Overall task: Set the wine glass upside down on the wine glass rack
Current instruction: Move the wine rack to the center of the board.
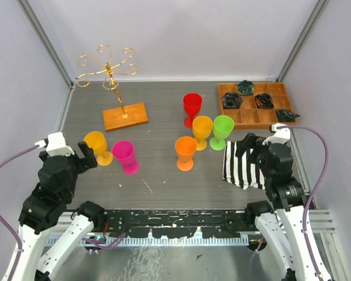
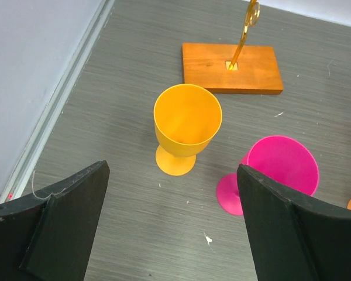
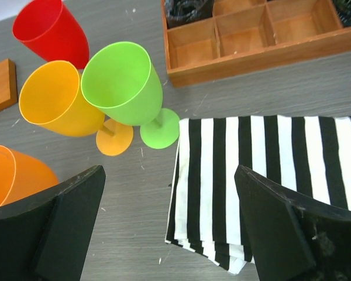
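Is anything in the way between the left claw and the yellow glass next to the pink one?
No. The open left gripper faces the yellow glass with only bare table between. The pink glass stands off to the right, beside the path.

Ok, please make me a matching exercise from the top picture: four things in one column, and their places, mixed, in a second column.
Things
1. red glass
2. pink glass
3. green glass
4. rack

Places
a. right beside the striped cloth
b. at the back left, behind all the glasses
c. next to the left yellow glass
d. just left of the tray

Pairs: 1-d, 2-c, 3-a, 4-b
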